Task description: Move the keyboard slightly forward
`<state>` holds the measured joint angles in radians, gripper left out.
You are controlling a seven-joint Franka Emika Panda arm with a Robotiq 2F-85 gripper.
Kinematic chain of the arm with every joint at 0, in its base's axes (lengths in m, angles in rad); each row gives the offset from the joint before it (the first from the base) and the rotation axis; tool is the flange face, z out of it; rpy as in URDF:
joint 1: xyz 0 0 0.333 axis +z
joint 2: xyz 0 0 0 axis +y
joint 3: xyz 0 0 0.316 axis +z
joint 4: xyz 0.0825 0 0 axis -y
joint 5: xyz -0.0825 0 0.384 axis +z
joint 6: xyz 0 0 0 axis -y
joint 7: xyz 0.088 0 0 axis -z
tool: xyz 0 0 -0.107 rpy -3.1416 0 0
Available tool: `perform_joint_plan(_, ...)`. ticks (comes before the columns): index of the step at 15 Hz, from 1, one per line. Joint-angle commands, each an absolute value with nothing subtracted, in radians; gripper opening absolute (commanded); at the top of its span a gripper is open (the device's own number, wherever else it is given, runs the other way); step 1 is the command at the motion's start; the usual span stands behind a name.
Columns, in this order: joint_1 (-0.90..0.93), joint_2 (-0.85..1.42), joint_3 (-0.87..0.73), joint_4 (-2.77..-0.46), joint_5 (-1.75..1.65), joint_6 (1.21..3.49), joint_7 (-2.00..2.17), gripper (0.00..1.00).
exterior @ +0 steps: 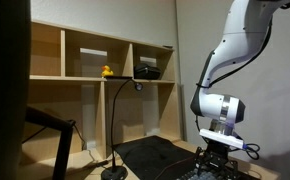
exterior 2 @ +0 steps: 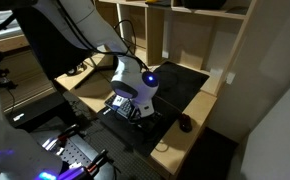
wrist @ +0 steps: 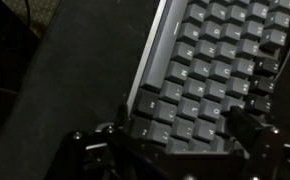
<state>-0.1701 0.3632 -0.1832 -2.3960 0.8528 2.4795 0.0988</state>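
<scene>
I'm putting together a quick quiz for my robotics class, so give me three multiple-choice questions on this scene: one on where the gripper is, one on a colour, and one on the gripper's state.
1. Where is the gripper?
A) over the keyboard
B) over the bare floor
C) over the mouse

2. What colour is the small object on the shelf?
A) red
B) yellow
C) blue

3. How do the gripper's fingers stand?
A) pressed together
B) apart, with keys between them
C) closed on a cable

Answers:
1 A: the wrist view shows rows of keys right under the gripper.
2 B: in an exterior view the object stands out yellow against the pale wood.
3 B: the wrist view shows the fingers set apart at the bottom of the frame, with the keyboard's end between them.
</scene>
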Motion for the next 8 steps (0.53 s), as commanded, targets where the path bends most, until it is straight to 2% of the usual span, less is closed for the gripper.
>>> perform_joint_plan(1, -0.29, 0.491, -0.171, -2.154, 0.729, 2.231, 0.108, 1.0)
perform_joint_plan(5, -0.489, 0.515, -0.077, -1.978, 0.571, 1.926, 0.067, 1.0)
perform_joint_plan(8, -0.557, 0.532, -0.067, -1.859, 0.469, 1.681, 0.051, 1.0)
